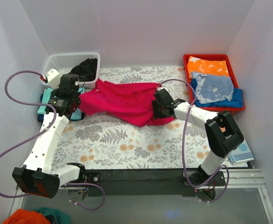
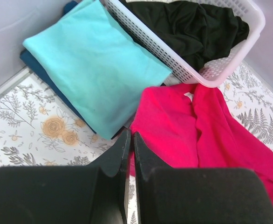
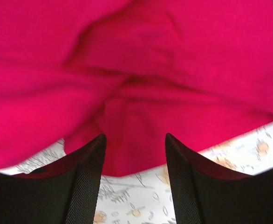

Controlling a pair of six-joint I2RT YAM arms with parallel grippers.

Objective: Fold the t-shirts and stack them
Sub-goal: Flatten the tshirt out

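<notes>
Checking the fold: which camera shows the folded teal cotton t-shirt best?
Left wrist view: the folded teal cotton t-shirt lies nearly whole there. The top view shows only slivers past the left arm; the right wrist view shows none.

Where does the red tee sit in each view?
Top external: red tee at centre, crumpled.
Left wrist: tee at lower right, beside the white basket.
Right wrist: tee fills most of the frame.
Shared landmark: the floral tablecloth under it, in all three.

The light was bright and even, with soft shadows. The red shirt (image 3: 183,70) past the right gripper (image 3: 135,138) looked blurry.
</notes>
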